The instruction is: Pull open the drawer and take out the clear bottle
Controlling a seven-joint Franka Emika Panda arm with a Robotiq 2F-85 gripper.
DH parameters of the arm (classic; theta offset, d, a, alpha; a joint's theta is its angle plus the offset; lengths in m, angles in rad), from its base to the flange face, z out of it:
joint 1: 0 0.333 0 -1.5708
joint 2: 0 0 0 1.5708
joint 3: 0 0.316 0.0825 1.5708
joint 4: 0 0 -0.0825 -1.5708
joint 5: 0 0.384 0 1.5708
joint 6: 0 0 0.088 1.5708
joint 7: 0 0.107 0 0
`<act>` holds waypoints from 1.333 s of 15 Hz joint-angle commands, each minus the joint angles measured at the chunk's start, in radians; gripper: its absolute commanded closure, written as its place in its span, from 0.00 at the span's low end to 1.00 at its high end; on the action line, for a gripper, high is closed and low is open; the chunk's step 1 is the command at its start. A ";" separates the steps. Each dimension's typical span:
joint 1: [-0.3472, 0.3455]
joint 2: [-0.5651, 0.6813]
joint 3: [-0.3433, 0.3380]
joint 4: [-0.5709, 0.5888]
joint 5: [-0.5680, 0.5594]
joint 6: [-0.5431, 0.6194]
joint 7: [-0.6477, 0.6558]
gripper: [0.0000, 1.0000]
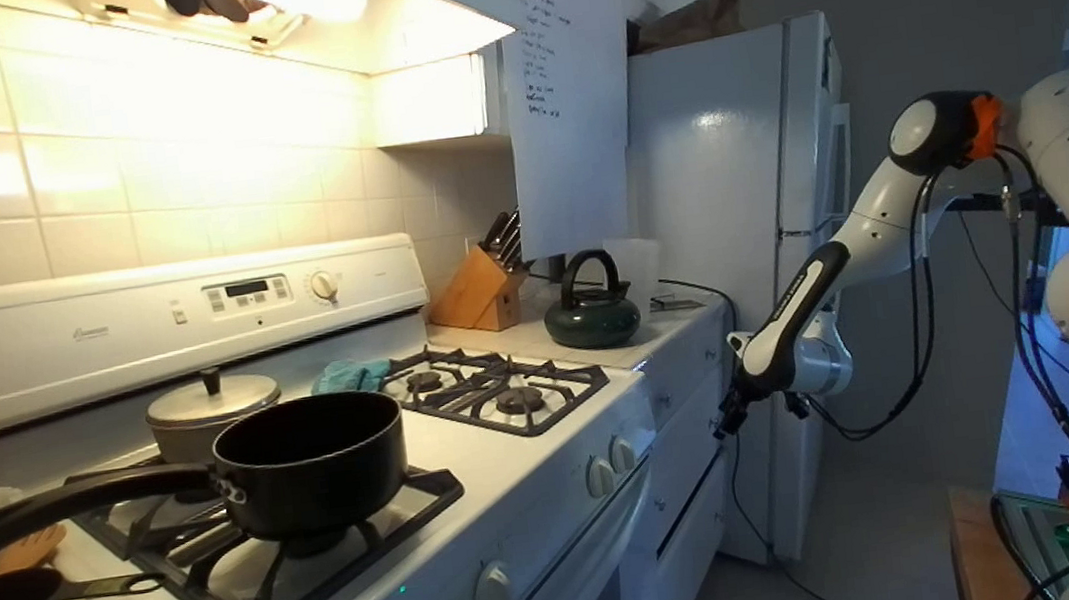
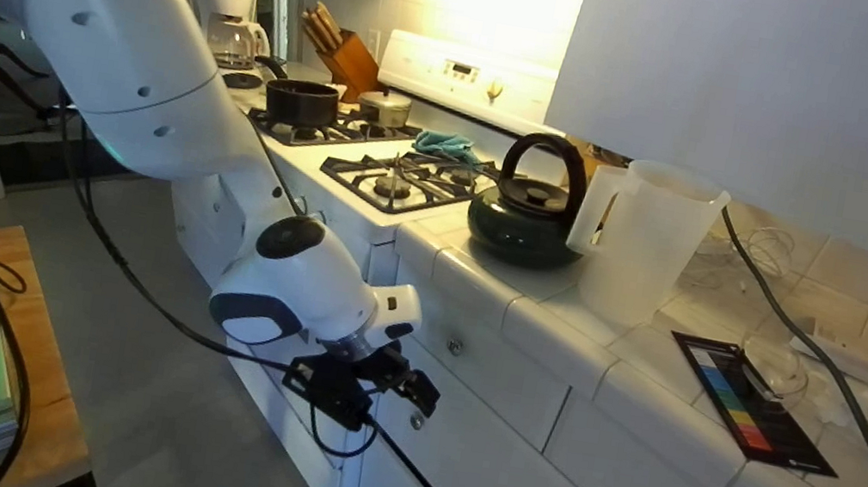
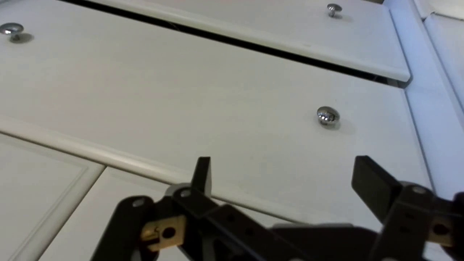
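Spread wide: hand [image 3: 282, 162] | faced: middle drawer [image 3: 203, 94] of four | wrist-view knobs [image 3: 328, 115]: three, at 1, 3 and 10 o'clock | worktop [image 2: 559, 335]: one kettle [image 2: 521, 229], one jug [image 2: 649, 247]

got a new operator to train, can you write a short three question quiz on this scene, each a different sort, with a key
1. True or false: the hand stands open and holds nothing.
2. Fill in: beside the dark green kettle on the tiled counter stands a translucent ____.
3. Your judgement: to get a drawer open, what might the hand do next, and why?

Key
1. True.
2. Pitcher.
3. Probably line up with a drawer knob, close on it and pull; the hand is free, and the wrist view shows a knob in front of it.
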 commanded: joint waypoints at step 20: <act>0.454 0.092 -0.407 0.174 -0.299 0.411 0.782 0.00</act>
